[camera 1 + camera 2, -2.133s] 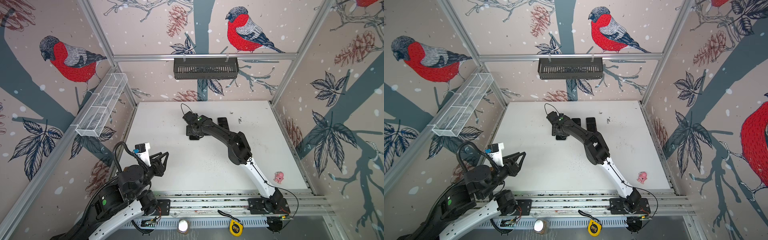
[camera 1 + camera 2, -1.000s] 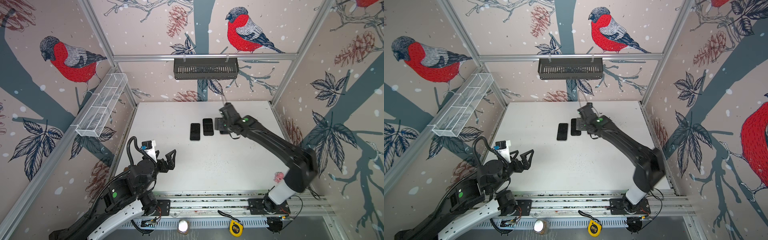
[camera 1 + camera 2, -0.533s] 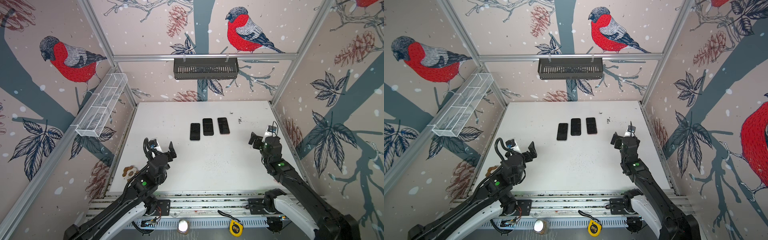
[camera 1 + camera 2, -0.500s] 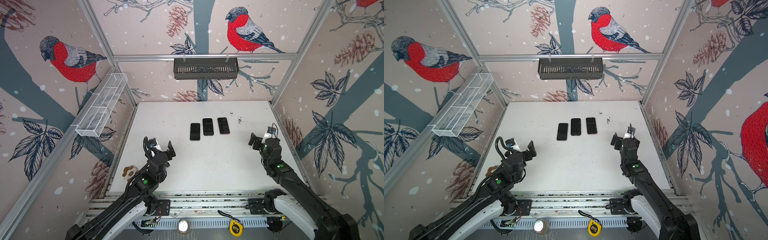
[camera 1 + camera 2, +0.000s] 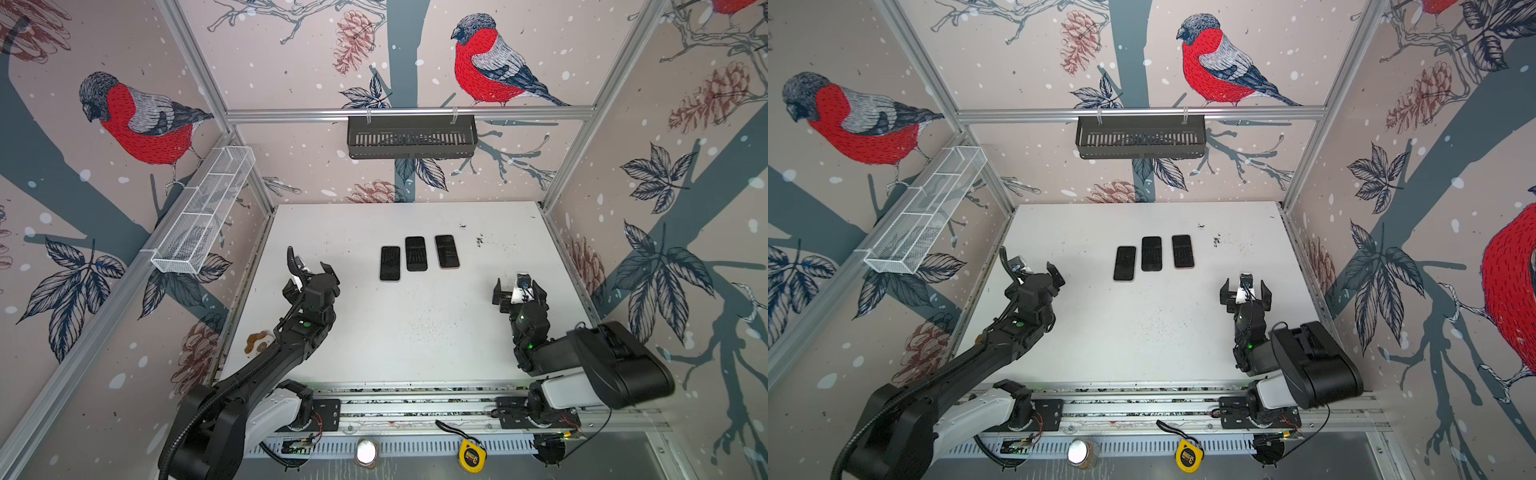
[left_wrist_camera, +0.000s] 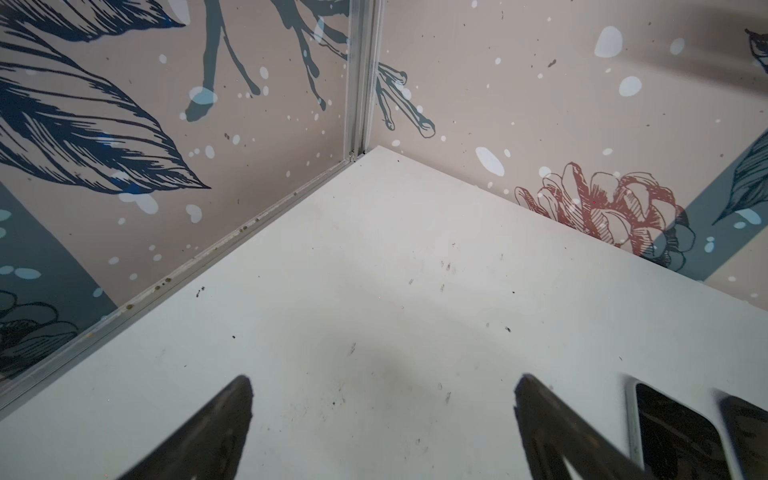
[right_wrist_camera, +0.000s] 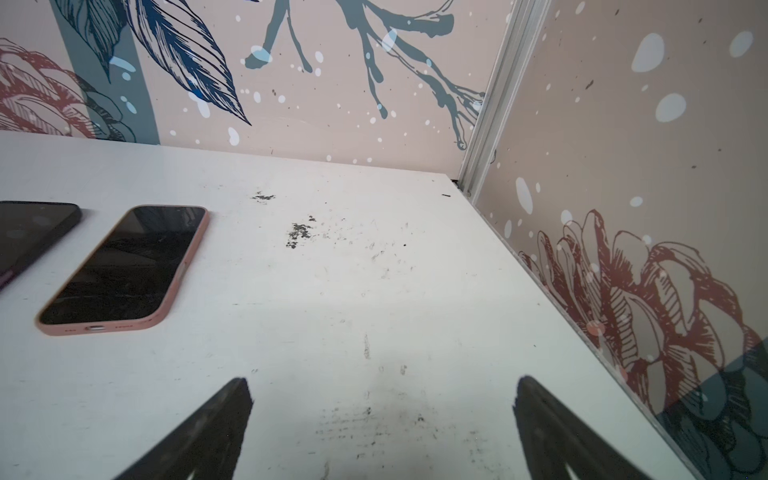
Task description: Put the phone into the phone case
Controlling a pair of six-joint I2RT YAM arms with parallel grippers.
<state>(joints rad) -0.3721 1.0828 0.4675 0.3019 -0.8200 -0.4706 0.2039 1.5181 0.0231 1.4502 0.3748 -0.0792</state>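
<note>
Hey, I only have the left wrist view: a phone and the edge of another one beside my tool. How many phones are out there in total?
Observer: Three, lying flat side by side: left phone, middle phone, right phone.
Operator: Any detail on the farthest one?
Observer: The right wrist view shows a pink case around the right phone.
Operator: And on the other side?
Observer: The right tool is open and empty, apart from all three phones.
</note>
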